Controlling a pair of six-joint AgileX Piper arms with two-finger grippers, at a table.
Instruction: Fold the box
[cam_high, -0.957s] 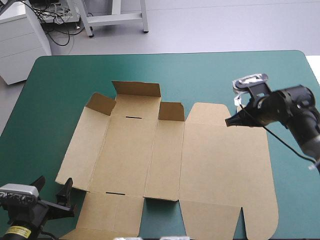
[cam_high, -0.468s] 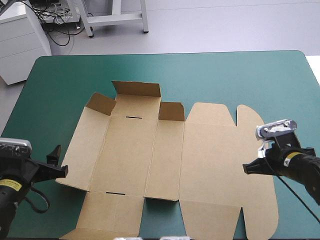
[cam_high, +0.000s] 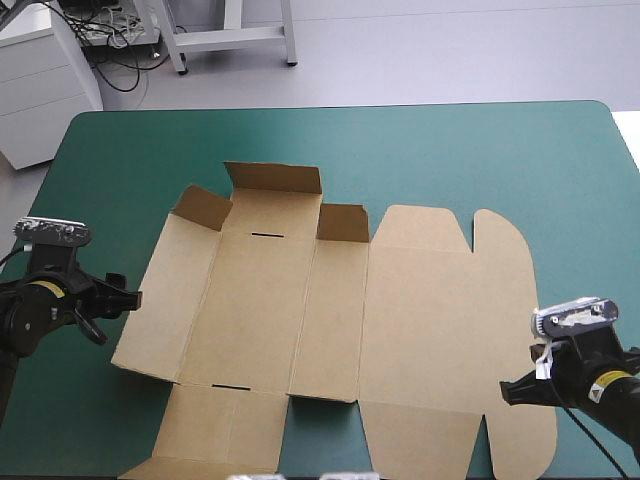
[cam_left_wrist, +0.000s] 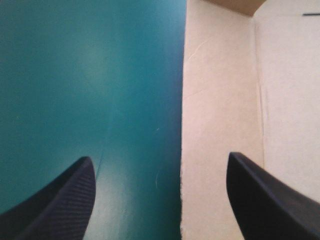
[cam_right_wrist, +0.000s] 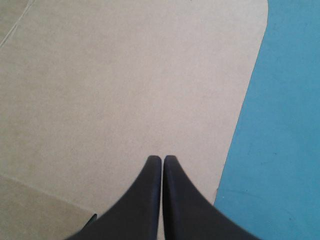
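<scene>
Box (cam_high: 330, 320) lies flat mid-table, small far flaps tilted up, with a wide strip of cover (cam_high: 450, 150) beyond its far edge. Left gripper (cam_high: 128, 298) is raised, just off the box's left edge, fingers wide apart, holding nothing. Right gripper (cam_high: 508, 392) is over the near right corner — fingers pressed together, empty.

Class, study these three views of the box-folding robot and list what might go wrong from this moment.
1. The left tool stands open above the box's left edge, which lies flat on the teal-green cover; a finger may shove the sheet sideways rather than slip beneath.
2. The right tool is shut above the right panel; whether it presses down is unclear, so the box might slide.
</scene>
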